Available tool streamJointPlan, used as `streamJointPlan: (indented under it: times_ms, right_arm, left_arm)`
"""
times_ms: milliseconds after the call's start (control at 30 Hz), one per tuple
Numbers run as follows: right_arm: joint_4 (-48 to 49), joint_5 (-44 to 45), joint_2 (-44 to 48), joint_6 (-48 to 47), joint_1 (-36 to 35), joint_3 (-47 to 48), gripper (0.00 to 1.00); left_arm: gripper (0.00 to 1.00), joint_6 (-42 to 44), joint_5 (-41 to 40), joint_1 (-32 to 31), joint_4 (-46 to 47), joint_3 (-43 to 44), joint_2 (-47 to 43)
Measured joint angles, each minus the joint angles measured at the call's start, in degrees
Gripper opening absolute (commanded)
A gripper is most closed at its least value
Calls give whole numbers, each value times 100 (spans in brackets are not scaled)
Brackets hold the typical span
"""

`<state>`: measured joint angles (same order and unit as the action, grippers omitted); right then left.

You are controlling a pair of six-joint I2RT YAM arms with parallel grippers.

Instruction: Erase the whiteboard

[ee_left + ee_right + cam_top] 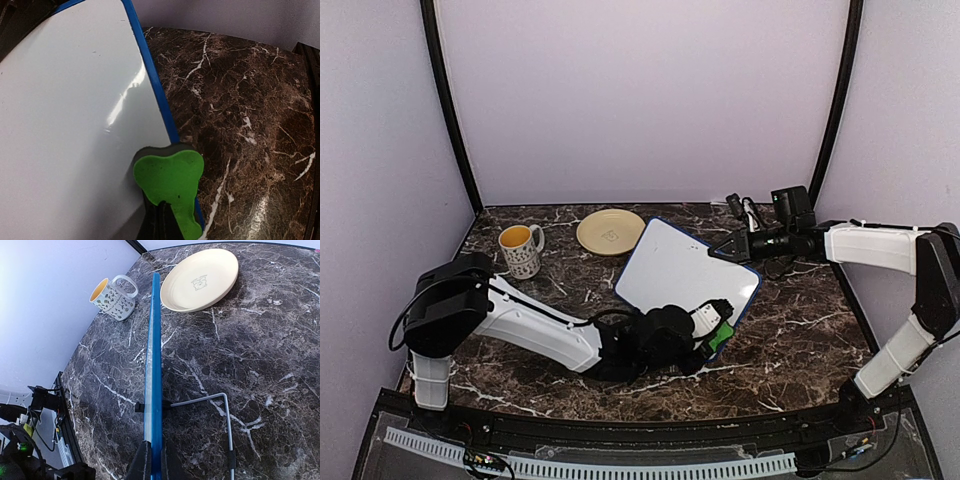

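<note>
The whiteboard, white with a dark-blue frame, sits tilted in the middle of the marble table; its face looks blank. My left gripper is shut on a green eraser with a dark felt pad, pressed on the board's near right edge. My right gripper is shut on the board's far right edge, seen edge-on in the right wrist view. A wire stand sticks out behind the board.
A yellow plate lies behind the board, and it shows in the right wrist view. A patterned mug with a yellow inside stands to its left. Purple walls enclose the table on three sides.
</note>
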<state>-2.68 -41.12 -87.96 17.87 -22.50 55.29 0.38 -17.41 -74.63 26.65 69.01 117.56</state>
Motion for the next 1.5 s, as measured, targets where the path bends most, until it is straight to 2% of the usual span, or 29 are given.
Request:
streamJointPlan:
  times_ms: [400, 700, 1133, 1500]
  right_arm:
    - [11, -28, 0, -26, -2, 0, 0]
    - [13, -2, -4, -15, -2, 0, 0]
    - [17, -4, -13, 24, -2, 0, 0]
    - [20, 20, -13, 42, 0, -2, 0]
  left_arm:
    - [0, 4, -389, -39, -997, 684, 98]
    - [0, -4, -531, 127, -1047, 844, 59]
    - [0, -608, -905, 839, -748, -409, -590]
    - [0, -595, -737, 1010, -721, -444, -629]
